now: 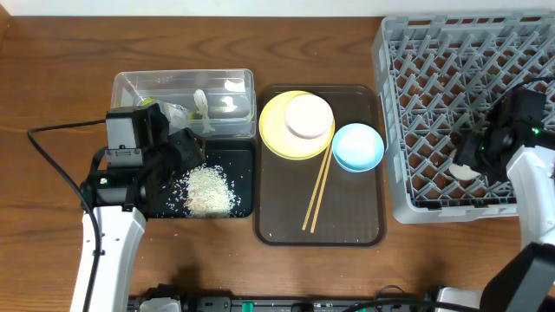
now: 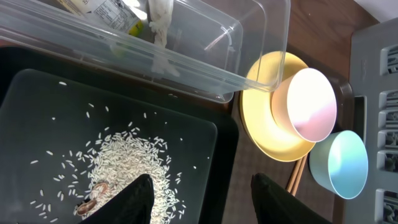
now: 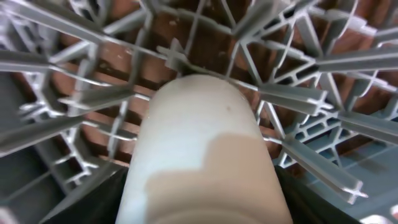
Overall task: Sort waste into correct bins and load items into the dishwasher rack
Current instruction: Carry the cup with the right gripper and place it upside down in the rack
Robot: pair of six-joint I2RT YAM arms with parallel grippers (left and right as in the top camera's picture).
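My left gripper (image 1: 187, 147) is open and empty, low over the black tray (image 1: 240, 161). Its fingers (image 2: 202, 190) straddle the edge of the rice pile (image 2: 124, 165), which also shows in the overhead view (image 1: 208, 189). The clear tub (image 1: 184, 76) behind holds the green-yellow wrapper (image 1: 173, 111) and a white scrap (image 1: 200, 102). My right gripper (image 1: 477, 159) is shut on the small white cup (image 1: 464, 172), down inside the grey dishwasher rack (image 1: 434, 78). The cup (image 3: 199, 143) fills the right wrist view against the rack's lattice (image 3: 298, 96).
The brown tray (image 1: 347, 208) carries the yellow plate (image 1: 273, 130) with the white-pink bowl (image 1: 309, 116) on it, the light blue bowl (image 1: 357, 146) and the chopsticks (image 1: 317, 189). A small brown bit (image 2: 93, 199) lies in the rice. A black cable (image 1: 48, 165) loops at the left.
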